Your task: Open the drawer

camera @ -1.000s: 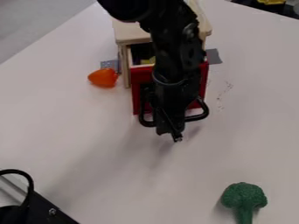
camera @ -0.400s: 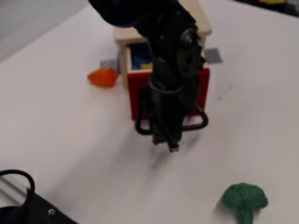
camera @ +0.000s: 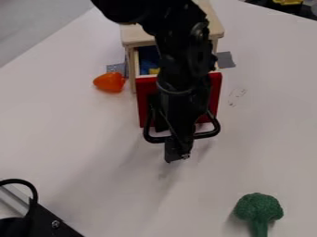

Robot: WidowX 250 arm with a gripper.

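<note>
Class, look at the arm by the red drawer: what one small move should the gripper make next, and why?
Probably lift the gripper slightly, clear of the black handle. The red drawer front already stands out from the wooden cabinet, exposing blue and yellow contents, so more pulling seems unnecessary.
</note>
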